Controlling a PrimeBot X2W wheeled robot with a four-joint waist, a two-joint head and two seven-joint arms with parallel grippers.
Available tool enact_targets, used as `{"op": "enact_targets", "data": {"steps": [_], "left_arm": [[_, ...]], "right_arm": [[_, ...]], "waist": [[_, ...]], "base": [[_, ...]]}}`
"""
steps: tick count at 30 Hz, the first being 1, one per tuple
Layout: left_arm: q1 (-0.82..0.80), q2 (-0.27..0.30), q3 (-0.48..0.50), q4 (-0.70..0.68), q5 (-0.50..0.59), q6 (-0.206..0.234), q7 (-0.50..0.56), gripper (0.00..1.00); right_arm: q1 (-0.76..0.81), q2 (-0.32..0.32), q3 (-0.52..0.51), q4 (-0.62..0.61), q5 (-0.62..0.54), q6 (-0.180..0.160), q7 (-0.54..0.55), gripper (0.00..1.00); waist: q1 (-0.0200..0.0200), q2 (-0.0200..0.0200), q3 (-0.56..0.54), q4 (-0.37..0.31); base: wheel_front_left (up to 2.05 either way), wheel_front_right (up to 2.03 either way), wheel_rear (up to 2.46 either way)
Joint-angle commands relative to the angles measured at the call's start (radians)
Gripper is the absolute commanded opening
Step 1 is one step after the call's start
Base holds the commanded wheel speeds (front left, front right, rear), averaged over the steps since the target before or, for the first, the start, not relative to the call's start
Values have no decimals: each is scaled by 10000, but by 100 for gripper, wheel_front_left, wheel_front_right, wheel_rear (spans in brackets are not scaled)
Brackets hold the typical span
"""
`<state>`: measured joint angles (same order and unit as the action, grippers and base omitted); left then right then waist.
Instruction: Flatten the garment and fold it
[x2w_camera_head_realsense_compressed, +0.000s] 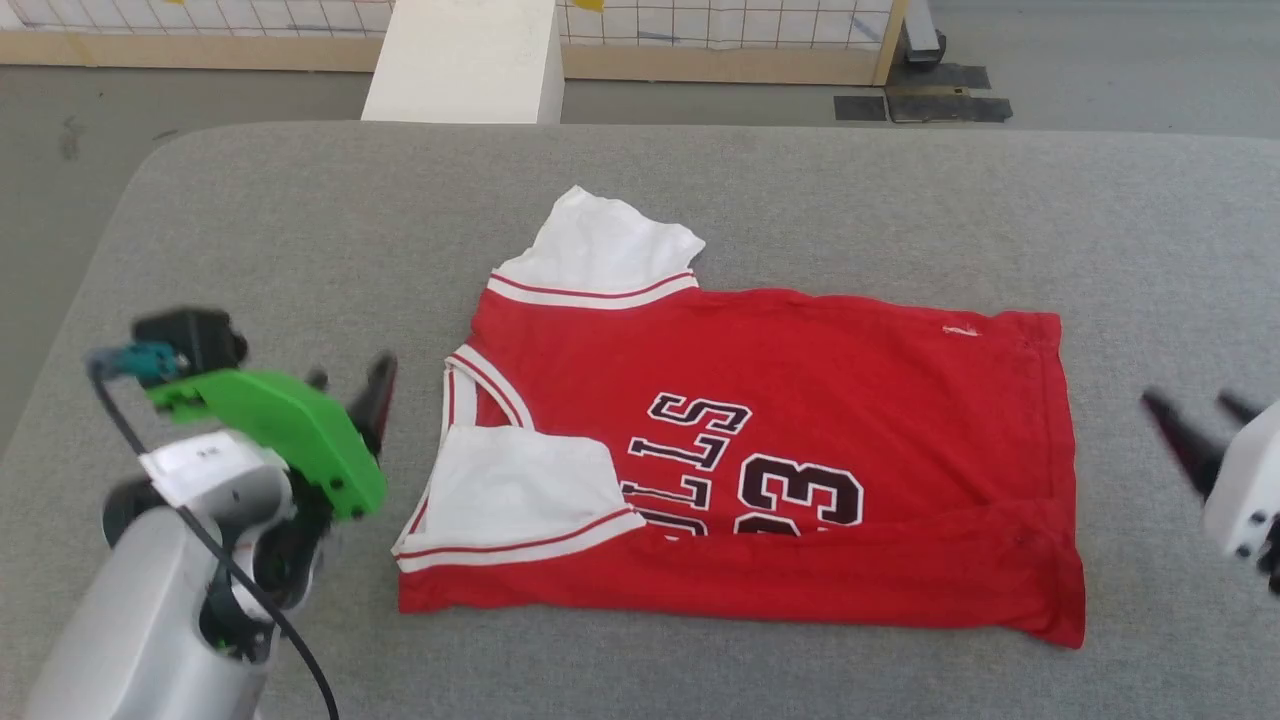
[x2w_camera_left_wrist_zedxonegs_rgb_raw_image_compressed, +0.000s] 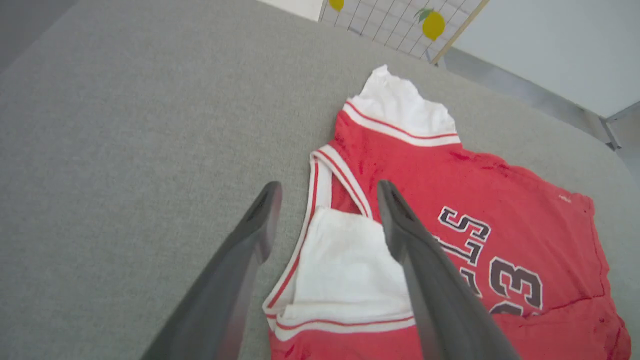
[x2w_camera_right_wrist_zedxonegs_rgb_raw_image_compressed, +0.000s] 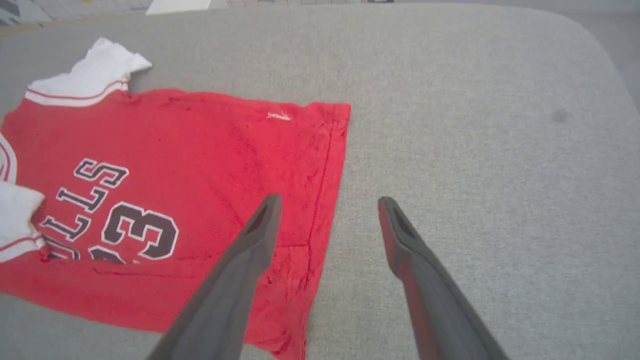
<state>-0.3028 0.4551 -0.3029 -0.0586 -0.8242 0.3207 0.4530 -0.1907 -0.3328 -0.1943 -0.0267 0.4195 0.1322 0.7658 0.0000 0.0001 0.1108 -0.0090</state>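
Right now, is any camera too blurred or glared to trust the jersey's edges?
Head view: even light, no glare, garment crisp, left gripper blurred, right gripper slightly soft. Left wrist view: wide-angle bending, near fingers out of focus. Right wrist view: garment sharp, fingers soft.

The worktop (x2w_camera_head_realsense_compressed: 800, 180) is covered in grey woven cloth and has rounded corners. A red garment (x2w_camera_head_realsense_compressed: 850, 400) lies flat near its middle, neck toward the robot's left and hem toward the right. Its near long edge is folded up over the bottom of the dark lettering. The near white sleeve (x2w_camera_head_realsense_compressed: 520, 480) lies on the red body. The far white sleeve (x2w_camera_head_realsense_compressed: 600, 245) sticks out onto the grey cloth.
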Motion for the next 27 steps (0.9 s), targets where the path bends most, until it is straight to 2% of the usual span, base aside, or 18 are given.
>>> {"op": "enact_targets", "data": {"steps": [1, 7, 13, 21, 27], "left_arm": [[-245, -72, 64, -29, 225, -192, -496, 100], [-727, -388, 5, 515, 1233, -1184, -3253, 100], [-1080, -873, -174, 1593, 1894, -1740, -5400, 100], [-1893, -1360, -479, 2922, 2140, -2207, -6366, 100], [-3589, -1663, -813, 3964, 2279, -2622, -6097, 100]], "right_arm": [[-295, 135, -164, -94, -176, -15, -545, 100], [-765, 333, -383, 171, -705, -15, -2671, 100], [-1054, 247, -278, 793, -966, -15, -4290, 100], [-1446, 109, -189, 1253, -937, -15, -4863, 100], [-1948, -2, -9, 1055, -842, -15, -4867, 100]], "waist": [[0, -1, 47, -28], [0, -1, 302, -65], [0, -1, 687, 0], [0, -1, 1382, 97], [0, -1, 2249, 165]], "base": [[0, 0, 0], [0, 0, 0], [0, 0, 0], [0, 0, 0], [0, 0, 0]]}}
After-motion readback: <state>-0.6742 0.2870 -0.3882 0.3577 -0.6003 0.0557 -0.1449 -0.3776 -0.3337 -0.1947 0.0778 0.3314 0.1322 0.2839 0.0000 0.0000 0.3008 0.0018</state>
